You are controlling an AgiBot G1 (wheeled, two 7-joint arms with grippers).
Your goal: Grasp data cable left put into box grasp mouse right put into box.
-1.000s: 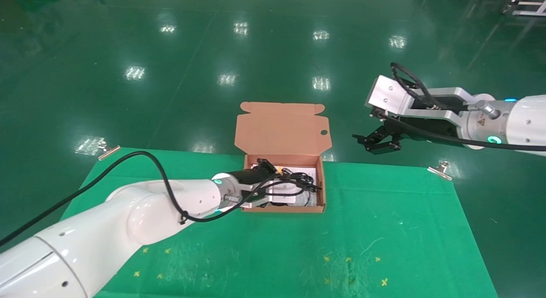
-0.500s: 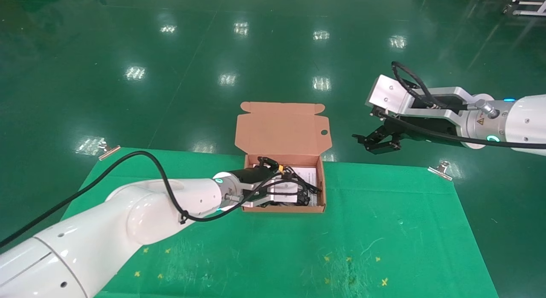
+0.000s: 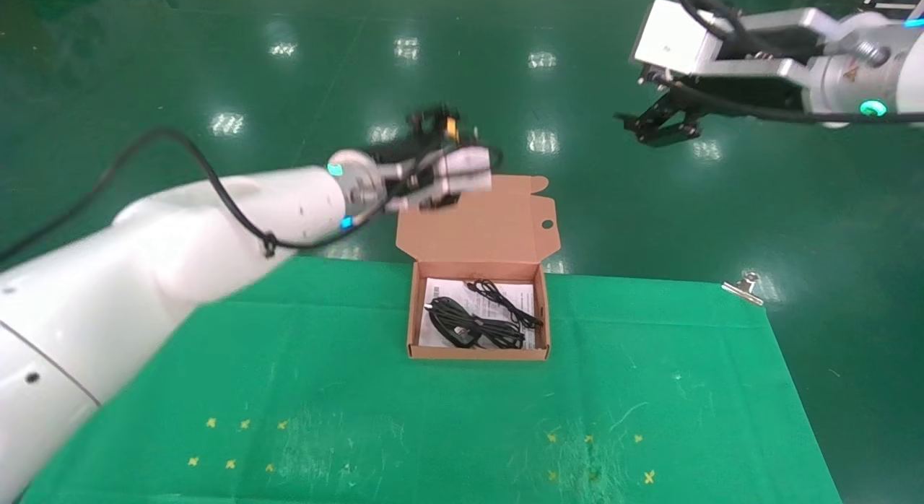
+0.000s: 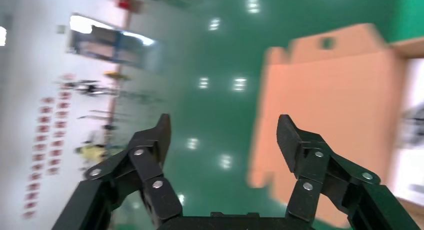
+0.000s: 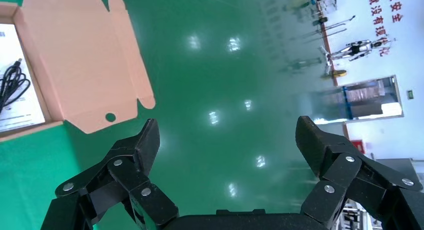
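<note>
The data cable [image 3: 473, 329] lies as a black coil inside the box [image 3: 411, 323], on the white printed sheet [image 3: 525, 294] in its bottom, with a thinner black cord and plug beside it toward the hinged lid [image 3: 480, 226]. The box stands open on the green table [image 3: 361, 417], its lid tilted back over the far edge. The left gripper [image 3: 440, 125] hangs in the air above and beyond the lid; in the left wrist view the left gripper [image 4: 222, 140] has its fingers [image 4: 150, 142] spread wide with nothing between them. By that, the cable half of the task looks done, the coil released in the box.

The right gripper [image 3: 660, 121] is held high and well apart from the box, off the table's far right side; its wrist view shows the right gripper [image 5: 227, 140] with fingers [image 5: 137, 147] wide apart and empty.

The mouse half is harder to judge. No oval mouse body can be made out on the table or clearly in the box; the dark tangle may hide it. If it remains outside, the next move calls for the right arm to find it, descend over it with the fingers open, close across its body and carry it, cord trailing, above the box wall.
</note>
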